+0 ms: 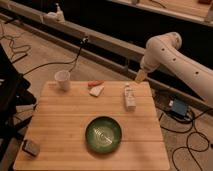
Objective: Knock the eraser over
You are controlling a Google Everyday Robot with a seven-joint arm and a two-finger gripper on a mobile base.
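Note:
The eraser (31, 146) is a small dark grey block with a paler face. It sits on the front left corner of the wooden table (65, 125). My gripper (141, 76) hangs from the white arm (172, 55) at the table's far right edge, just beyond the white oblong bottle-like object (130, 97). The gripper is far from the eraser, across the table's diagonal, and holds nothing that I can see.
A green bowl (103, 134) stands front of centre. A white cup (62, 79) is at the far left, with a pale wedge (97, 90) and a small orange piece (95, 83) beside it. Cables and a blue box (178, 107) lie on the floor.

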